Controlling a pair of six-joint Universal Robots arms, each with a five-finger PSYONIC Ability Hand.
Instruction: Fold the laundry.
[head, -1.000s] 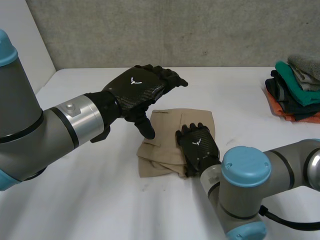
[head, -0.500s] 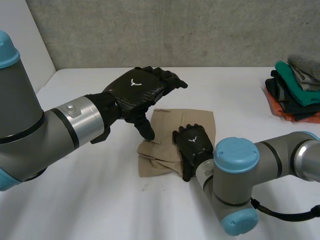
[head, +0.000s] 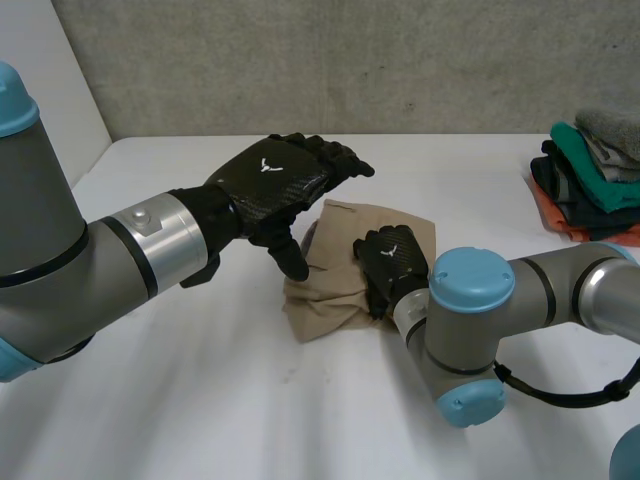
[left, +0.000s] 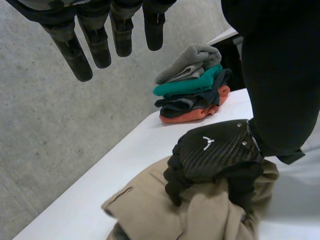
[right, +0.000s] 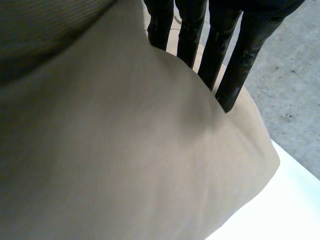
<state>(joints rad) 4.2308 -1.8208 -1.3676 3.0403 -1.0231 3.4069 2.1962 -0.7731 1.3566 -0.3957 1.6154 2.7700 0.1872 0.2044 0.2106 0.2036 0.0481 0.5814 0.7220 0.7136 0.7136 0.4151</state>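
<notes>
Since a second ago the tan garment (head: 345, 285) has been turned from a flat, squared-off fold into a rumpled, tilted bundle, and it has been shifted a little toward the right arm's side of the counter (head: 180, 400). The right hand (head: 395, 265) has been carried along with it, and its arm has been swung further in over the near edge.

The garment is seen near the middle of the counter. Its far part is still laid fairly smooth, with a stitched seam visible along the far edge, while the near part is gathered into thick folds and creases. In the left wrist view the cloth (left: 200, 215) is heaped up around the right hand (left: 215, 155), whose fingers are bent down into it on one side and whose thumb is dug in on the other, so a bunch of fabric is clamped between them. In the right wrist view the fingers (right: 200, 30) are laid over a raised hump of the cloth (right: 125, 150).

The left hand (head: 270, 180) is held above the counter at the garment's left side, fingers (left: 95, 45) spread and straight, nothing gripped; its thumb is pointed down at the cloth's edge, and contact cannot be told.

A stack of folded clothes (head: 590, 180) is set well apart at the counter's far right, against a grey wall (head: 350, 60).
</notes>
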